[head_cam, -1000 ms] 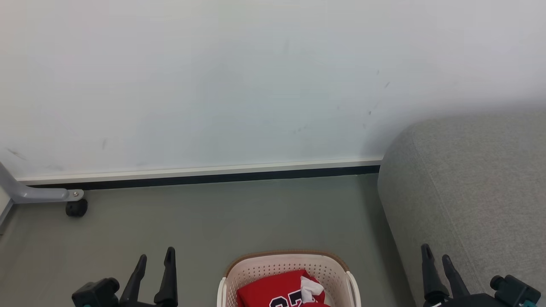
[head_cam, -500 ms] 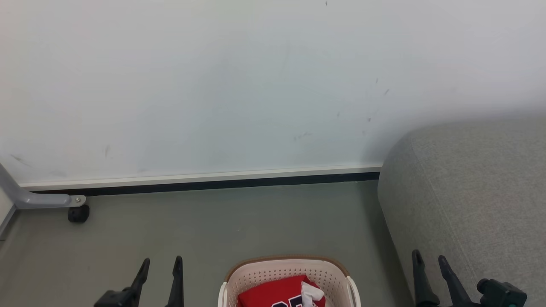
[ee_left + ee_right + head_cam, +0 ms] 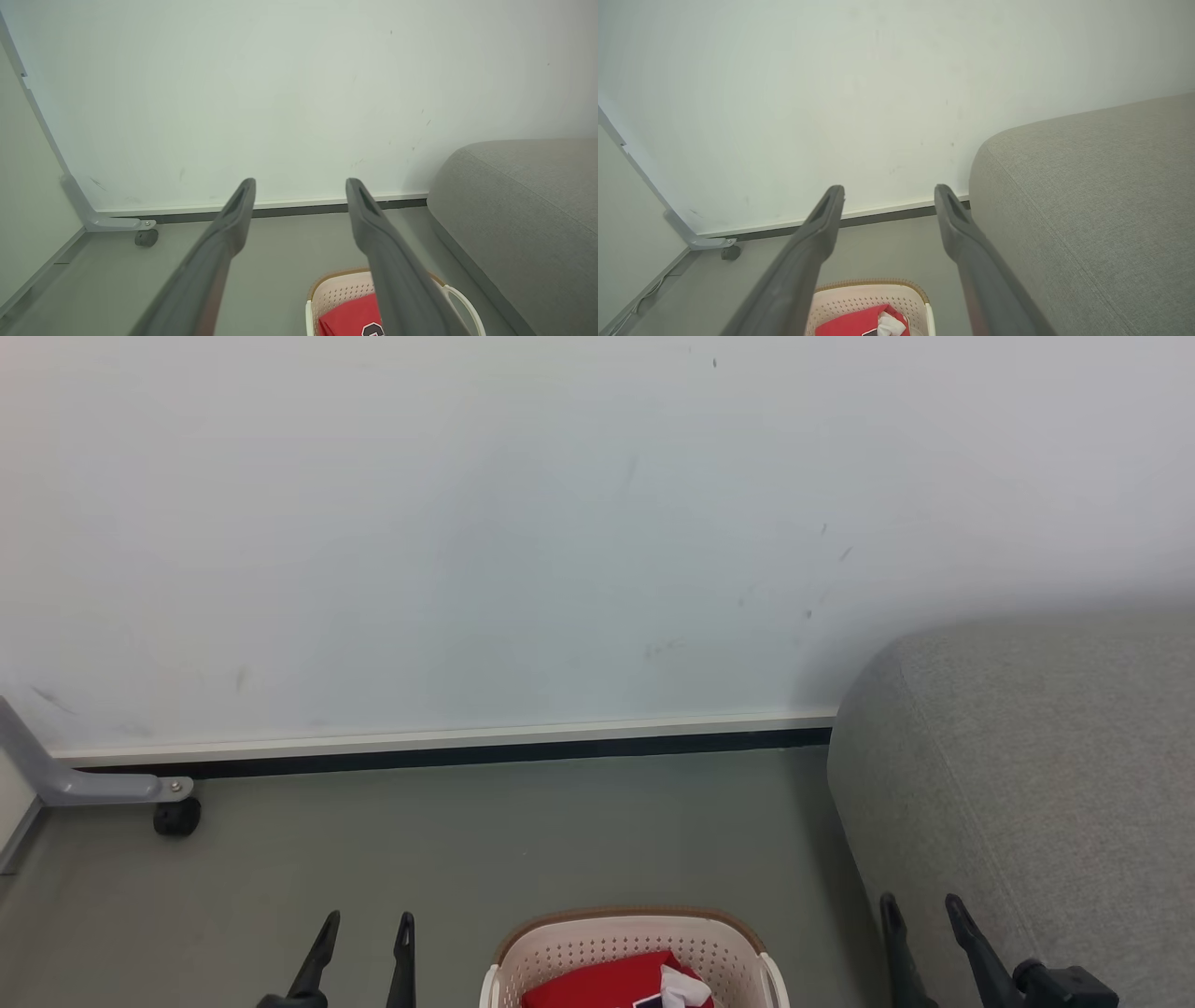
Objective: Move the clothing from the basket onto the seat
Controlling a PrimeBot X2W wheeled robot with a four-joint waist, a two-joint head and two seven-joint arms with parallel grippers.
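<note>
The cream perforated basket (image 3: 560, 945) with a brown rim sits on the floor at the bottom centre of the head view, holding red clothing (image 3: 597, 982) with a white bit on top. The light-grey sofa (image 3: 1046, 784) fills the right side. My left gripper (image 3: 368, 924) stands open left of the basket, its fingers pointing forward at the wall. My right gripper (image 3: 920, 907) is open too, in front of the sofa's side. Both wrist views look past open empty fingers, with the basket (image 3: 336, 291) (image 3: 859, 298), the clothing (image 3: 350, 317) (image 3: 845, 324) and the sofa (image 3: 523, 210) (image 3: 1087, 200) beyond them.
A pale wall with a dark baseboard (image 3: 448, 751) runs across the back. A grey metal leg on a black caster (image 3: 175, 816) stands at the left by the wall. Grey-green floor (image 3: 523, 840) lies between basket and wall.
The head view has tilted up, so wall, sofa and basket sit lower in the picture. Both grippers have sunk toward the bottom edge and drawn a little inward.
</note>
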